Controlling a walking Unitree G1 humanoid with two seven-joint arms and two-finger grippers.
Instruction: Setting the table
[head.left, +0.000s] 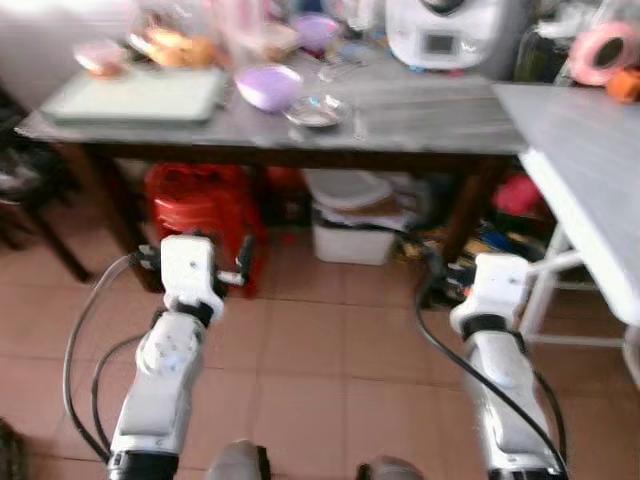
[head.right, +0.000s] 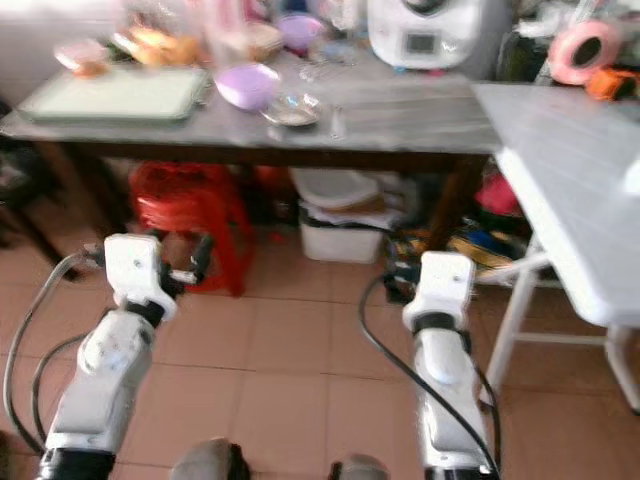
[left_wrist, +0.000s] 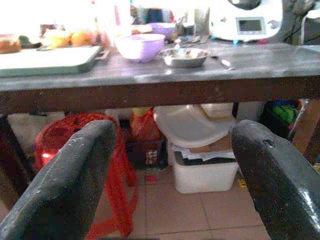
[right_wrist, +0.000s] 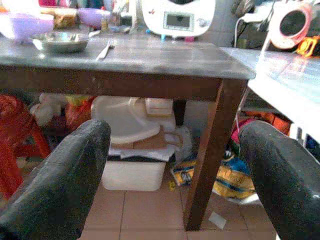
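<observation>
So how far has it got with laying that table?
Barely begun, by the look of it. On the table a purple bowl, a metal dish and a fork lie bunched together, but whether the robot put them there I cannot tell. Nothing is in hand: the left gripper and right gripper are both open and empty, held low before the table. Picking up and arranging things is all left.

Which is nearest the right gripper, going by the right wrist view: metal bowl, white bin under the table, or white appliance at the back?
1. Metal bowl, near the table's front edge.
2. White bin, on the floor under the table.
3. White appliance, at the table's back.
</observation>
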